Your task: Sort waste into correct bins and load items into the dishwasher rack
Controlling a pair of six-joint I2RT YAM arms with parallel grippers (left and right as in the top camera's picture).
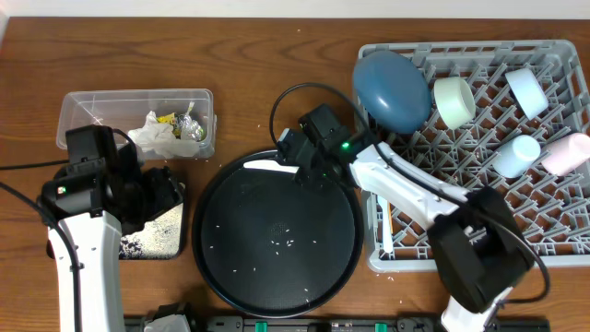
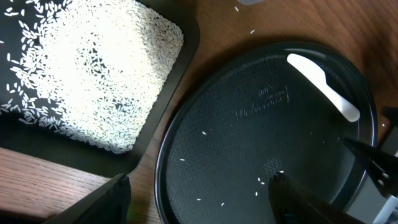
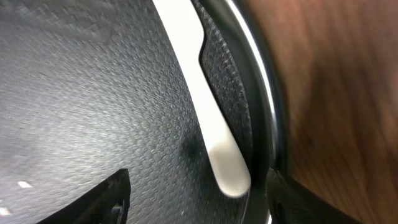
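A white plastic utensil [image 1: 266,166] lies at the far rim of the large round black tray [image 1: 277,277]. My right gripper [image 1: 297,175] is open just over the utensil's end; in the right wrist view the utensil [image 3: 205,106] ends between the open fingers [image 3: 199,199], close to the tray rim [image 3: 264,93]. My left gripper [image 1: 173,191] is open and empty, between the shallow black tray of rice [image 1: 157,235] and the round tray. The left wrist view shows the rice [image 2: 93,74], the utensil [image 2: 323,87] and the open fingers [image 2: 199,199]. The clear tub [image 1: 88,106] holds tissue and wrappers.
The grey dishwasher rack [image 1: 479,231] at the right holds a dark-blue plate [image 1: 392,89], a pale green cup [image 1: 454,101], a light blue bowl [image 1: 527,90], a white cup [image 1: 516,155] and a pink cup [image 1: 567,152]. Loose rice grains dot the round tray.
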